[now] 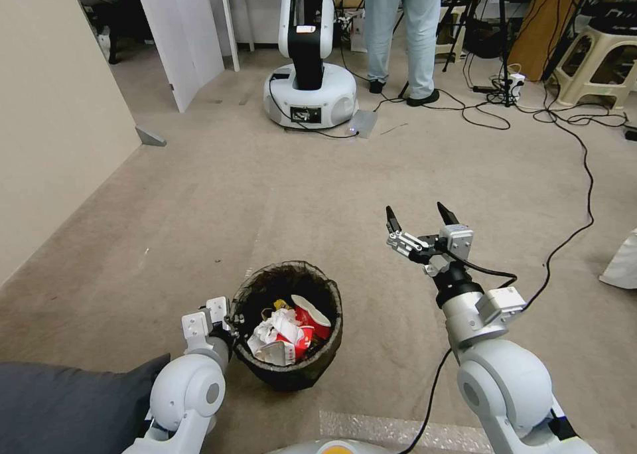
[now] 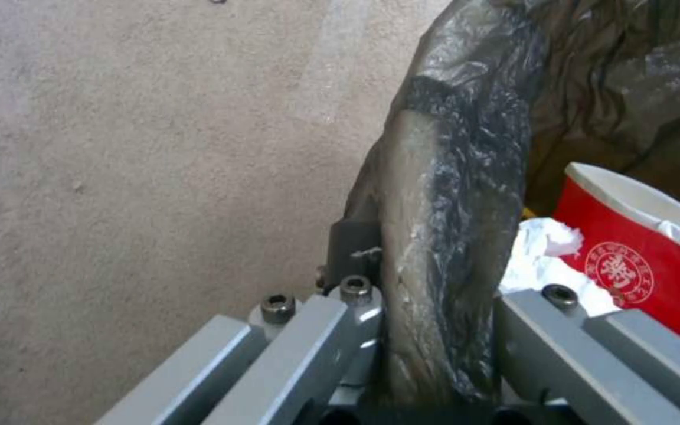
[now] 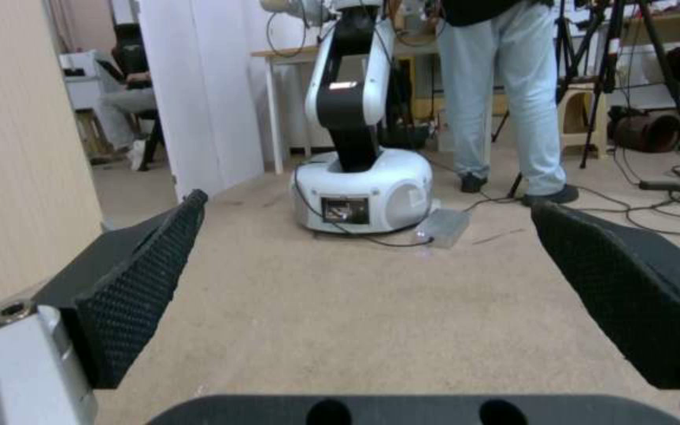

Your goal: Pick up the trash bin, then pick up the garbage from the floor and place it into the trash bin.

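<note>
Rim grip on the near left: the left gripper (image 1: pixel 229 321) is clamped on the edge of the small round trash bin lined with a dark brownish-black bag (image 1: pixel 328 348), one of its fingers (image 2: pixel 356 307) outside the wall and the other inside, the bag-wrapped rim (image 2: pixel 443 236) pinched between them in the left wrist view. The bin sits low in front of the robot, over the beige carpet floor (image 1: pixel 265 188), and whether its base is touching the carpet is hard to judge from this angle. Inside it lies the garbage: a red-and-white paper packet (image 2: pixel 639 260) and crumpled white paper (image 1: pixel 279 328), with a scrap of yellow showing behind.

Now the right gripper (image 1: pixel 419 216): it hangs out ahead and to the right of the bin, well apart from it, black textured fingers (image 3: pixel 143 283) spread wide and holding nothing, aimed across bare carpet at a white wheeled robot base (image 3: pixel 363 189) farther off.

Here's what matters: the carpet between those fingers carries no litter, so the free right arm is the one placed to gather, and the bin's open mouth lies back and to its left.
</note>
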You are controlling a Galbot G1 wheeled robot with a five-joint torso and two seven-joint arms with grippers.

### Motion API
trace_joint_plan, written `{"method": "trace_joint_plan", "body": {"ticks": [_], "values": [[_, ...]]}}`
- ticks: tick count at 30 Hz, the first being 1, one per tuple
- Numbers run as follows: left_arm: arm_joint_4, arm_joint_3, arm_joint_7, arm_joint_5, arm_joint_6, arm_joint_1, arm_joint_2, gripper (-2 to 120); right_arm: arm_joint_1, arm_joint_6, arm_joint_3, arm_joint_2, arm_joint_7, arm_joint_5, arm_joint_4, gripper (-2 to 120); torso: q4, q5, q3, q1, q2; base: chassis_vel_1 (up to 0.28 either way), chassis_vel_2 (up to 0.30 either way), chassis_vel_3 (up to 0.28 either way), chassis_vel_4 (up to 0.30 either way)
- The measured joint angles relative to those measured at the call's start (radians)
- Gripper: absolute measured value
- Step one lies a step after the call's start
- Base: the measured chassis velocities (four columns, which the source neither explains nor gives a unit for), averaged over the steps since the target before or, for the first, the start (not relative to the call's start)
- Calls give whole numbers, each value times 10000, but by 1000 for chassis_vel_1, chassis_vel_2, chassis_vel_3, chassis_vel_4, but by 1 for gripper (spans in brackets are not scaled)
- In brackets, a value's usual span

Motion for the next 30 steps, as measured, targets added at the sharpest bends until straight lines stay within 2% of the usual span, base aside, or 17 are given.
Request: {"method": "trace_joint_plan", "body": {"ticks": [2, 3, 6, 7, 9, 12, 14, 15, 18, 19, 26, 30], "values": [[22, 33, 6, 14, 0, -8, -7, 9, -14, 4, 13, -6, 0, 2, 16, 100, -1, -4, 1, 0, 0, 0, 0, 0, 0], [22, 33, 6, 14, 0, -8, -7, 9, -14, 4, 13, -6, 0, 2, 16, 100, -1, -4, 1, 0, 0, 0, 0, 0, 0], [22, 70, 34, 12, 1, -26, -15, 24, -11, 5, 26, -11, 1, 6, 21, 100, -3, -5, 0, 0, 0, 0, 0, 0, 0], [22, 70, 34, 12, 1, -26, -15, 24, -11, 5, 26, -11, 1, 6, 21, 100, -3, -5, 0, 0, 0, 0, 0, 0, 0], [-12, 85, 62, 7, 7, -39, -16, 35, -9, 6, 27, -12, 1, 8, 23, 100, -3, -5, 0, 1, 0, 0, 0, 0, 0], [-55, 103, 76, 7, 13, -39, -15, 42, -13, 6, 22, -7, 1, 8, 23, 100, -4, -6, 1, 0, -1, 0, 0, 0, 0], [-208, 108, 159, 81, 16, -30, -14, 53, -17, 6, 0, 3, 1, 4, 23, 100, -4, -3, 0, 1, 0, 0, 0, 0, 0], [-208, 108, 159, 81, 16, -30, -14, 53, -17, 6, 0, 3, 1, 4, 23, 100, -4, -3, 0, 1, 0, 0, 0, 0, 0], [-367, 108, 176, 168, 16, -35, -4, 68, -6, 6, -38, 9, 1, -9, 21, 100, -2, -2, 1, 1, 0, 0, 0, 0, 0], [-367, 108, 176, 168, 16, -35, -4, 68, -6, 6, -38, 9, 1, -9, 21, 100, -2, -2, 1, 1, 0, 0, 0, 0, 0], [-624, 16, 177, 169, 16, -44, 46, 96, 29, -25, -54, 2, 1, -9, 11, 100, -1, -2, 1, 1, 0, 0, 0, 0, 0], [-730, -43, 176, 156, 16, -45, 65, 99, 30, -31, -60, -1, 1, -7, 8, 100, -2, -2, 1, 0, -1, 0, 0, 0, 0]]}}
